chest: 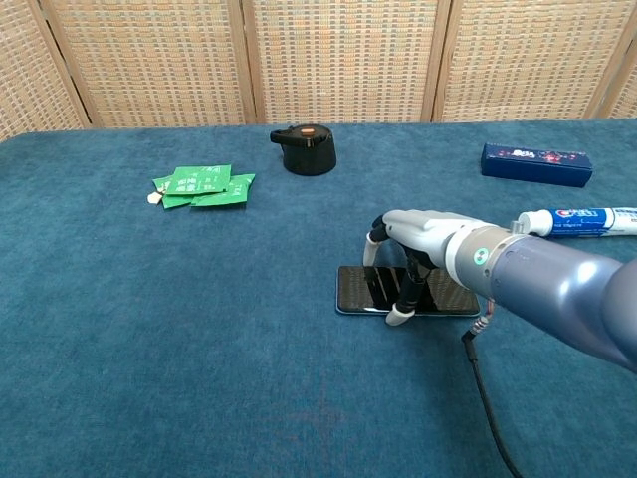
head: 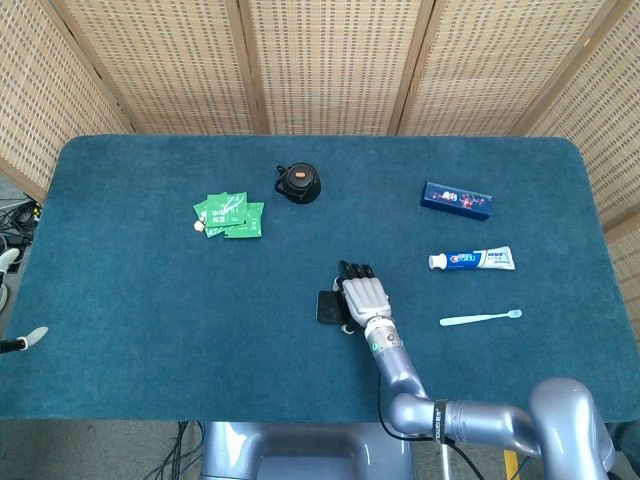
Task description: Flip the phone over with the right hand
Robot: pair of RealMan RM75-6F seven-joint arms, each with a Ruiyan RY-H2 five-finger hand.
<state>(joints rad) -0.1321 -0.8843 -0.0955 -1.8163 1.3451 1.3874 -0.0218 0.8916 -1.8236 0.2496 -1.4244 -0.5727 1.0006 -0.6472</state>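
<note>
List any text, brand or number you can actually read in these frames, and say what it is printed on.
None can be quoted.
Toothpaste tube: red and blue logo, too blurred to read.
Blue box: small print, too small to read.
Green packets: white marks, illegible.
Phone: no text visible.

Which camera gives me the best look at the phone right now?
The chest view: the phone lies flat with its glossy face showing under the arched right hand. In the head view, that hand covers most of it, leaving only a dark sliver.

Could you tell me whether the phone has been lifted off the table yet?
No, the phone lies flat on the table under the right robot hand.
</note>
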